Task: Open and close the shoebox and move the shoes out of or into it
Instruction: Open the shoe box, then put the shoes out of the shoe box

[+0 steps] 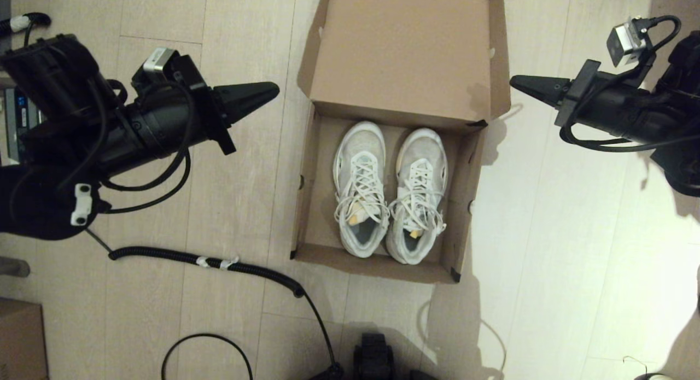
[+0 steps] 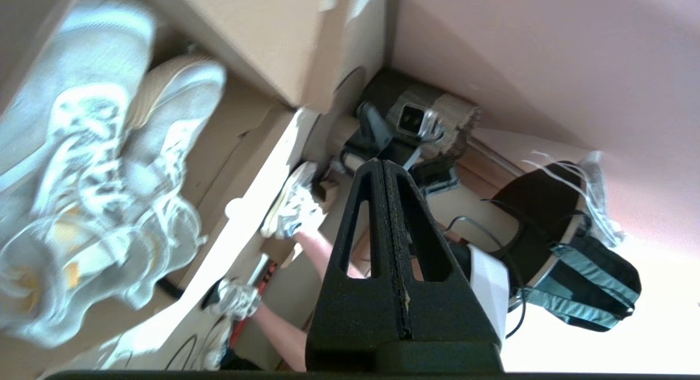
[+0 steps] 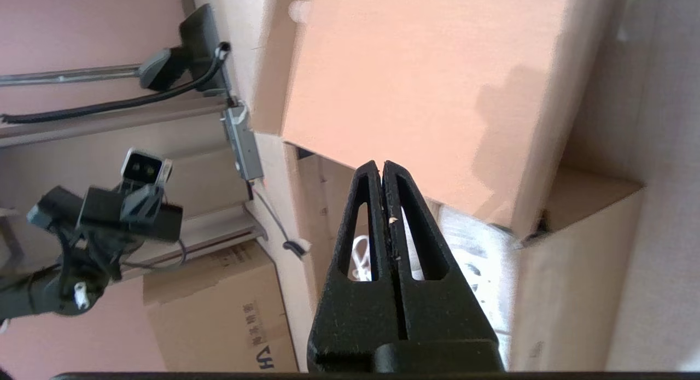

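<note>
Shoebox (image 1: 311, 227): I see it on the floor ahead of me, lid flap folded back and open.
Shoes (image 1: 389, 191): both inside the box, side by side and touching, toes toward the lid.
Left gripper (image 1: 273, 88): I have it raised left of the box, apart from it, fingers pressed together, holding nothing.
Right gripper (image 1: 514, 81): I have it raised right of the lid, just beside its edge, fingers together, empty.
</note>
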